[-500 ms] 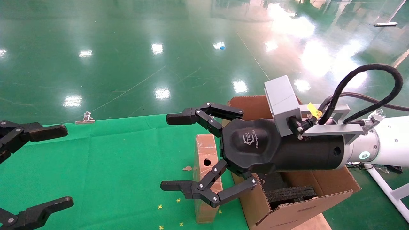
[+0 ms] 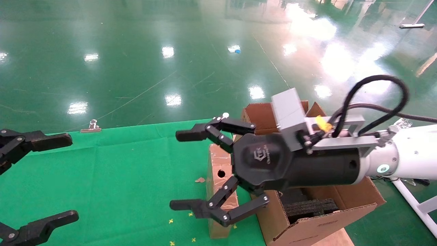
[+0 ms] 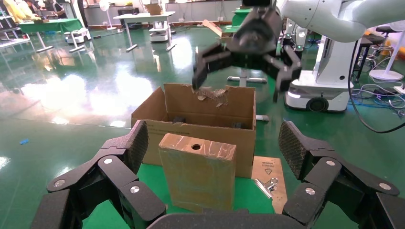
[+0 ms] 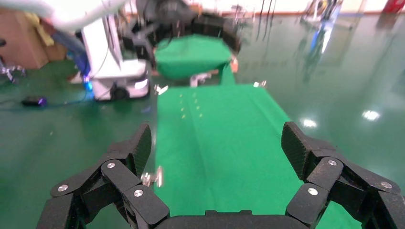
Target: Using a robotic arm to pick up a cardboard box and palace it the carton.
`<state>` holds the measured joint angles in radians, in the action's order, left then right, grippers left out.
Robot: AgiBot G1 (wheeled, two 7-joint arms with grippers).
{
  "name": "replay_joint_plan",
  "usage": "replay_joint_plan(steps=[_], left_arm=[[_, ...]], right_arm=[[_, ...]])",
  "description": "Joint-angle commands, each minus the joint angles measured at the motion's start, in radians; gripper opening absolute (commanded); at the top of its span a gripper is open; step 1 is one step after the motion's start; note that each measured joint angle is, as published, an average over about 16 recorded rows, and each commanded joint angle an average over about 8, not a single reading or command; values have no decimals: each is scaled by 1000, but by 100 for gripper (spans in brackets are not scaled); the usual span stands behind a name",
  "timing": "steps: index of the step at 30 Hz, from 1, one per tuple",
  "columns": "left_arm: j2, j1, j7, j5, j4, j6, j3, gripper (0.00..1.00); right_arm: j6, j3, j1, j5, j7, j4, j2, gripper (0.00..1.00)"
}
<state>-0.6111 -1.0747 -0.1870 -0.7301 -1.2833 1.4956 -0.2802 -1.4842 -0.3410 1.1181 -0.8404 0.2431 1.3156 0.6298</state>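
Observation:
The cardboard box [image 2: 218, 172] stands upright on the green cloth, its round hole facing up, close against the carton [image 2: 317, 223]. The carton is open, with black foam [image 2: 309, 206] inside. The robotic arm, my right one, reaches in from the right. Its gripper [image 2: 180, 170] is open and empty, held in the air over the box with its fingers pointing left. The right wrist view shows only cloth between the open fingers [image 4: 296, 148]. My left gripper [image 2: 67, 177] is open at the left edge. In its wrist view the box [image 3: 198, 176] stands ahead of it, before the carton [image 3: 200, 126].
A binder clip [image 2: 91, 126] sits on the cloth's far edge. A wooden board [image 3: 270, 171] carrying another clip [image 3: 265, 183] lies beside the carton. A white stand leg [image 2: 413, 201] runs along the floor at the right. Open green cloth [image 2: 119, 177] spreads between the grippers.
My right gripper has shifted slightly left and lower, and its wrist has tilted. The cardboard box, the carton and my left gripper have not moved.

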Motion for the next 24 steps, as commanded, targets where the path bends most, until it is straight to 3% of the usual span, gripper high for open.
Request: replay_joint_plan(steps=[1,14,18,24], left_arm=[[0,0,0,0,0,0,0,100],[0,0,1,1,0,0,-1,100],[1,-1,1,1,0,0,-2,100],[1,-1,1,1,0,-1,-2,100]], right_arm=[[7,-10,1,-16,11,13,0,100],[-60,-326,359,-580,270,41,194,100],[-84,-417,484,-680,353,41,230,100],[-102,-592,694,-743,465,41,249,100]])
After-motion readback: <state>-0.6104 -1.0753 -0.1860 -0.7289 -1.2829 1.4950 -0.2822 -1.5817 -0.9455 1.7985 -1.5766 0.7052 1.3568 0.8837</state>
